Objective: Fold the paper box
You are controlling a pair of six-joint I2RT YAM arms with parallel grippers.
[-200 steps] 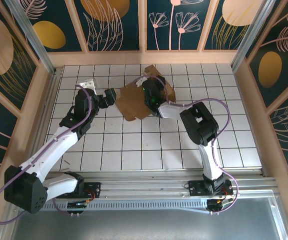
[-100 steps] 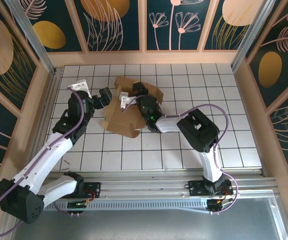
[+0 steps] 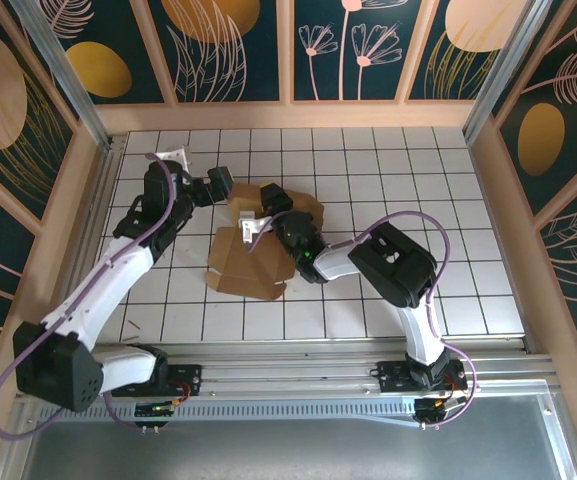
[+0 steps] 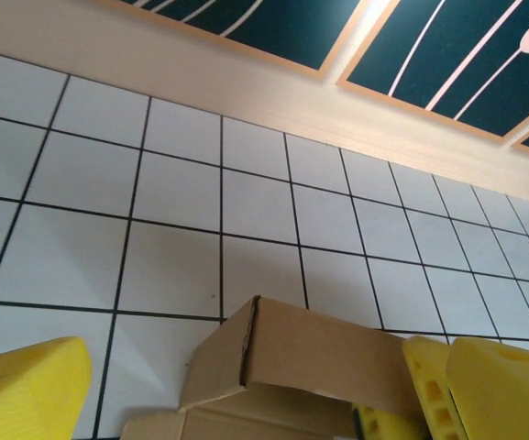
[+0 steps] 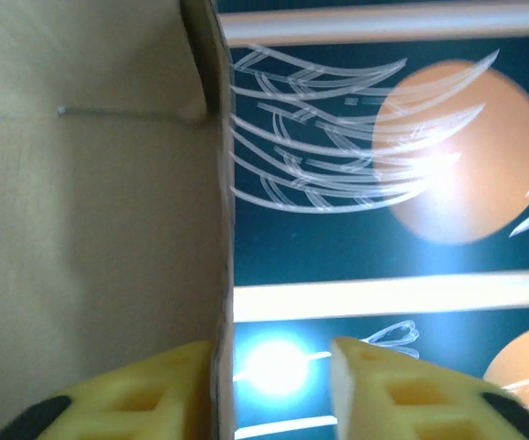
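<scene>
- Finding the paper box point(image 3: 251, 262) half-formed on the tiled floor point(image 3: 448, 200), a little left of centre in the overhead view, with panels raised at odd angles and not yet squared up.
- Straddling one upright wall point(image 5: 90, 183) of it with the right gripper point(image 5: 273, 390): jaws parted, card close against one finger, a clear gap on the other side, so loosely around the wall and not pinching it.
- Hovering just beside the box's upper-left corner with the left gripper point(image 3: 218, 186): jaws spread wide, holding nothing, with a raised flap point(image 4: 310, 353) low in the left wrist frame between the yellow fingers point(image 4: 26, 390).
- Risking spring-back of the wall, judged from the lack of any pinch on it and creases likely to relax.
- Risking a slide of the whole box across the smooth tiles on any sideways nudge, with nothing pinning it down.
- Reaching with the right arm point(image 3: 393, 265) from bottom right, elbow bunched right of centre, forearm low and pointing left, wrist over the box.
- Stretching the left arm point(image 3: 118, 275) from lower left up the left side, wrist bent rightward toward the box.
</scene>
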